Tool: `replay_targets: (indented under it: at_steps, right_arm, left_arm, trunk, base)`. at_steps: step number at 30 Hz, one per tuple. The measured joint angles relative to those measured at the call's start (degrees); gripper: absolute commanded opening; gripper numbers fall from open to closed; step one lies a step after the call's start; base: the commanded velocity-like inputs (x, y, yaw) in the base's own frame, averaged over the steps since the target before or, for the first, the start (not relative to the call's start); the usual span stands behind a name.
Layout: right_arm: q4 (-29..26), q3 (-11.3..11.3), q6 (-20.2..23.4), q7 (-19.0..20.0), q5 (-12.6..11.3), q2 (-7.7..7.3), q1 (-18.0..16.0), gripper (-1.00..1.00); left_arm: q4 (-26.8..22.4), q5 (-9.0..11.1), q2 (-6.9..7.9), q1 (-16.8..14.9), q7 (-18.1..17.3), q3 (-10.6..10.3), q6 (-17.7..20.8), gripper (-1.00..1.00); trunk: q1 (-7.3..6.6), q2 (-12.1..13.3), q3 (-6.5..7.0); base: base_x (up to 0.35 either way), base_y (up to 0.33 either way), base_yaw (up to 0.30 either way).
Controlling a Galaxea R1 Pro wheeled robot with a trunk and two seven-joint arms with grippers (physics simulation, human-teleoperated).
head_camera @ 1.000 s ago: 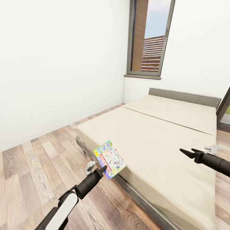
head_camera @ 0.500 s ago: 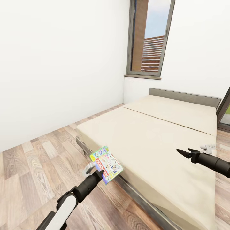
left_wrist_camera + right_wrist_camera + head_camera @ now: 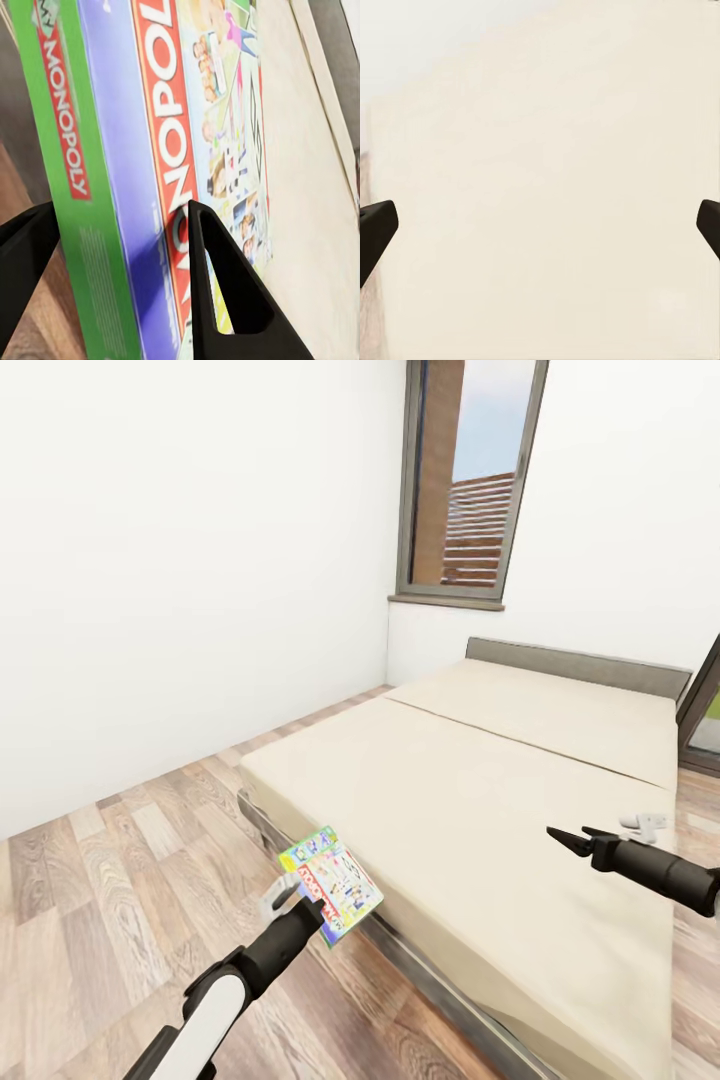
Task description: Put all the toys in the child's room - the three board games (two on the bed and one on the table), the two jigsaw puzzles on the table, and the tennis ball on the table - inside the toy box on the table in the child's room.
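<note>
1. Beside the near corner of the bed (image 3: 520, 780), over the wood-plank floor (image 3: 110, 880), the left gripper (image 3: 318, 907) holds a board game (image 3: 331, 879), a green-edged Monopoly box with a red title band.
2. From the left wrist, the two black fingers (image 3: 225, 292) clamp the box (image 3: 142, 172) across its thickness, one on the printed lid, the other on the far side; the box is tilted up on edge, clear of the mattress.
3. Over the beige mattress the right gripper (image 3: 578, 840) hovers with nothing between its fingers; the right wrist view shows the tips (image 3: 375, 229) spread wide.
4. Just by the right arm, the small pale piece over the mattress is part of the arm itself.
5. Judgement: the step in hand is carrying this last game away from the bed.
6. The table and toy box are out of frame, so the next move likely calls for turning the base toward them while keeping the grip firm.
</note>
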Motion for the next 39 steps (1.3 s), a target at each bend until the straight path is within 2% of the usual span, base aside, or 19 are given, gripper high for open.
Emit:
replay_targets:
  at_steps: [4, 10, 20, 31, 39]
  right_arm:
    - [-0.1, 0.4, 0.0, 0.0, 0.0, 1.04, 0.1, 1.00]
    - [-0.1, 0.6, 0.0, 0.2, 0.0, 1.45, 0.1, 1.00]
    - [-0.2, 0.7, 0.0, 0.4, 0.0, 1.59, 0.1, 1.00]
    - [-1.9, 0.7, 0.1, 0.6, 0.0, 1.60, 1.0, 1.00]
    - [-2.6, 0.8, 0.2, 0.6, -0.1, 1.61, 1.5, 1.00]
  left_arm:
    - [-0.2, -0.3, 0.30, 0.4, -0.8, 0.0, 0.0, -1.00]
    - [-0.2, -0.3, 0.64, 0.7, -2.4, 0.0, 0.0, -1.00]
    - [-0.3, -0.5, 0.82, 1.6, -6.0, 0.3, -0.1, -1.00]
    - [-0.2, -0.6, 0.85, 1.8, -7.0, 0.5, -0.1, -1.00]
    - [-0.2, -0.6, 0.92, 1.9, -7.2, 0.6, 0.0, -1.00]
  trunk:
    - [-0.88, 1.6, 0.72]
    - [-2.20, 4.0, 1.80]
    - [-4.39, 8.0, 3.59]
    - [-6.81, 12.4, 5.56]
    - [-8.57, 15.6, 7.00]
  base:
    - [0.000, 0.000, 0.000]
    - [0.000, 0.000, 0.000]
    - [0.000, 0.000, 0.000]
    - [0.000, 0.000, 0.009]
    - [0.000, 0.000, 0.171]
